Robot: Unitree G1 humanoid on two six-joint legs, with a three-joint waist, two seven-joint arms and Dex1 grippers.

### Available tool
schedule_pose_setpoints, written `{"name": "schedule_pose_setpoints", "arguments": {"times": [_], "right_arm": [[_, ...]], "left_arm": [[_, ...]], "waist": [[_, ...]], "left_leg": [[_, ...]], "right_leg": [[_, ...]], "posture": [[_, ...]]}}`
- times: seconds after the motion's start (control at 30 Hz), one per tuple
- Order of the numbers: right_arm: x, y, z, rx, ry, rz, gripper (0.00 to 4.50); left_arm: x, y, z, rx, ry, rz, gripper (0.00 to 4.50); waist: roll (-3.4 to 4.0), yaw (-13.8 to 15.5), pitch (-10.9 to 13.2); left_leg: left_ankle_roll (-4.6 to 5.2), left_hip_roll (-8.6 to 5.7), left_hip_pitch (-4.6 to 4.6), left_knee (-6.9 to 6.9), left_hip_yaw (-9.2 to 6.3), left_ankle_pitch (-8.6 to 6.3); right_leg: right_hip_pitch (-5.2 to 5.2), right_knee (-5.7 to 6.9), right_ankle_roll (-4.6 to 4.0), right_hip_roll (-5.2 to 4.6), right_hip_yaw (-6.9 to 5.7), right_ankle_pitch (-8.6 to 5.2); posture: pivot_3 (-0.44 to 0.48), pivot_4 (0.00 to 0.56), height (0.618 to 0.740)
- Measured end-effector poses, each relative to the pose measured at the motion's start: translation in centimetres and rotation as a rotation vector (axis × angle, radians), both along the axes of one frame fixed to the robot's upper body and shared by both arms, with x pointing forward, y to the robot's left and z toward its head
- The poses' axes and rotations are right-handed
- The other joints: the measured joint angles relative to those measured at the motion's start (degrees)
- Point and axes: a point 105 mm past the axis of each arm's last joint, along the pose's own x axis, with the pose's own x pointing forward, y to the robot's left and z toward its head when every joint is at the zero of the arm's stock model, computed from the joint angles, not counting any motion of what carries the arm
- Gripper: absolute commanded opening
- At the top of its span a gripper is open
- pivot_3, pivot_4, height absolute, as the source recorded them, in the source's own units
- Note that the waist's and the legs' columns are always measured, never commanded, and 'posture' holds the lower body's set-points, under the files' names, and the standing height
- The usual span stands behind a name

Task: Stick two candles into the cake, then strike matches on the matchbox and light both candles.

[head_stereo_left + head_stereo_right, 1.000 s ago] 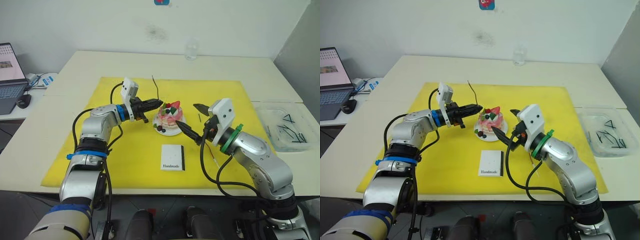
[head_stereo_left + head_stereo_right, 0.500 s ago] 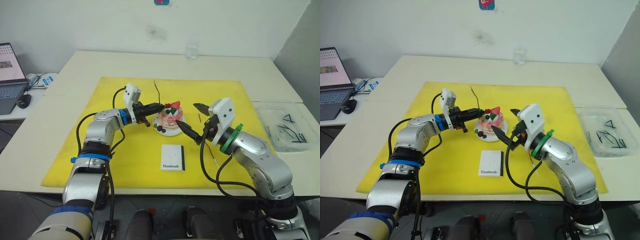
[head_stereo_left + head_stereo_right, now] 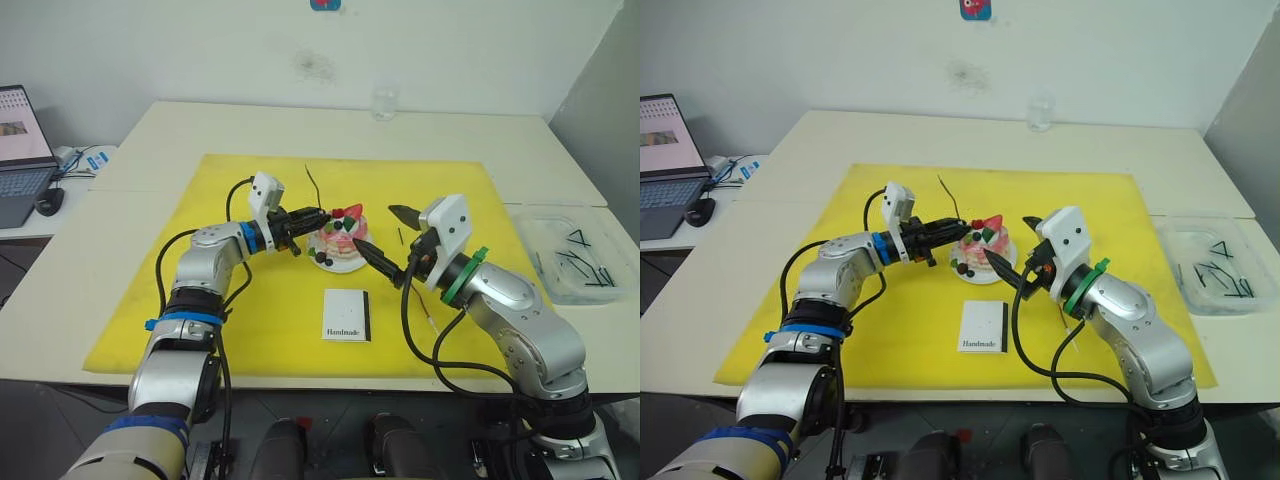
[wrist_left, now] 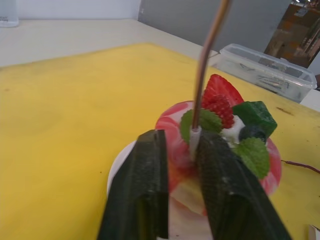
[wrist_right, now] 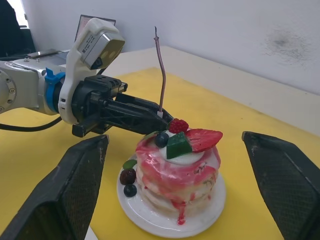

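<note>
At the cake's (image 3: 340,238) top edge, my left gripper (image 3: 318,214) has its two fingers nearly together, letting go of the pale lower end of one candle (image 5: 160,70), which stands close to upright over the toppings. Whether its tip has entered the cake I cannot tell; my fingers cover that spot. My right gripper (image 3: 387,240) stands wide open on the cake's other side, holding nothing, one finger just beside the white plate (image 5: 150,214). The matchbox (image 3: 346,314) lies flat between my two arms, toward me. The yellow mat (image 3: 170,300) lies open around both arms. A thin stick (image 3: 430,322) shows partly under my right forearm.
</note>
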Motion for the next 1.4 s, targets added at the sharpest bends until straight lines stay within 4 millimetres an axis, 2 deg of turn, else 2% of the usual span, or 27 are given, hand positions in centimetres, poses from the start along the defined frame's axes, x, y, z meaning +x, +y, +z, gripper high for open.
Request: {"name": "schedule_pose_setpoints", "arguments": {"times": [0.23, 0.4, 0.5, 0.6, 0.7, 0.8, 0.97, 1.1, 1.23, 1.33, 1.4], "right_arm": [[0.0, 0.1, 0.0, 0.009, -0.004, 0.002, 4.50], [0.3, 0.1, -0.2, 0.020, 0.010, 0.004, 4.50], [0.4, -0.3, -0.3, 0.037, 0.027, 0.003, 4.50], [0.4, -1.9, -1.0, 0.051, 0.097, -0.032, 4.50], [-0.3, -4.2, -3.0, 0.000, 0.212, -0.077, 4.50], [-1.7, -5.7, -4.7, -0.062, 0.306, -0.095, 4.50], [-4.2, -7.2, -7.2, -0.170, 0.425, -0.102, 4.50], [-5.2, -8.3, -9.1, -0.215, 0.511, -0.144, 4.50], [-5.4, -8.4, -10.1, -0.274, 0.540, -0.158, 4.50], [-5.6, -8.4, -10.4, -0.321, 0.538, -0.161, 3.88], [-5.7, -8.5, -10.5, -0.326, 0.540, -0.169, 3.24]], "left_arm": [[0.0, 1.0, 0.4, 0.018, 0.014, 0.017, 4.40], [-0.9, 1.7, 2.0, 0.034, -0.031, 0.006, 4.46], [-2.3, 2.7, 1.8, 0.071, -0.029, -0.013, 4.46], [-4.0, 3.7, 1.6, 0.163, -0.043, -0.052, 4.46], [-6.6, 3.8, 1.5, 0.288, -0.082, -0.160, 4.46], [-9.1, 2.5, 1.4, 0.359, -0.133, -0.297, 4.46], [-13.2, -1.6, 2.6, 0.335, -0.275, -0.520, 4.46], [-15.0, -4.3, 3.2, 0.300, -0.381, -0.622, 4.46], [-15.2, -4.9, 3.2, 0.301, -0.404, -0.650, 4.46], [-14.7, -4.8, 3.1, 0.306, -0.408, -0.628, 4.50], [-14.5, -4.9, 3.1, 0.300, -0.415, -0.613, 4.50]], "waist": [[0.00, 0.0, 0.0], [0.00, -0.1, 0.0], [0.00, -0.3, 0.0], [0.01, -0.2, 0.0], [0.02, 0.0, 0.0], [0.02, 0.2, 0.0], [0.01, 0.1, 0.0], [0.01, 0.1, 0.0], [0.01, -0.4, 0.0], [0.01, -0.2, 0.0], [0.00, -0.1, 0.0]], "left_leg": [[0.00, 0.01, -0.01, -0.01, 0.00, 0.00], [0.00, 0.03, -0.01, -0.03, 0.01, 0.00], [0.00, 0.08, 0.01, -0.07, 0.01, 0.00], [0.00, 0.12, 0.01, -0.09, -0.02, 0.00], [0.00, 0.20, -0.01, -0.11, -0.02, 0.00], [0.00, 0.14, -0.02, -0.09, 0.04, 0.00], [0.00, 0.12, 0.01, -0.04, 0.09, 0.00], [0.00, 0.08, 0.12, -0.03, 0.10, 0.00], [0.00, 0.05, 0.18, -0.05, 0.12, 0.00], [0.00, 0.05, 0.18, -0.08, 0.05, -0.01], [0.00, 0.05, 0.16, -0.09, 0.05, -0.01]], "right_leg": [[-0.02, -0.01, 0.00, 0.00, 0.00, 0.00], [-0.02, -0.01, 0.00, 0.00, 0.03, 0.00], [-0.04, 0.00, -0.01, 0.00, 0.03, 0.00], [-0.04, 0.00, -0.05, 0.00, 0.01, -0.03], [-0.03, -0.02, -0.15, -0.15, 0.01, -0.11], [0.00, -0.03, -0.08, -0.30, 0.06, -0.18], [0.03, -0.07, -0.08, -0.32, 0.12, -0.19], [0.09, -0.04, -0.32, -0.22, 0.15, -0.33], [0.07, -0.01, -0.32, -0.07, 0.15, -0.32], [0.08, -0.01, -0.32, -0.02, 0.07, -0.32], [0.08, -0.03, -0.26, -0.02, 0.07, -0.30]], "posture": [[0.000, 0.150, 0.740], [0.000, 0.150, 0.740], [0.000, 0.150, 0.740], [0.000, 0.150, 0.740], [0.000, 0.150, 0.740], [0.000, 0.150, 0.740], [0.000, 0.150, 0.740], [0.000, 0.150, 0.740], [0.000, 0.150, 0.740], [0.000, 0.150, 0.740], [0.000, 0.150, 0.740]]}}
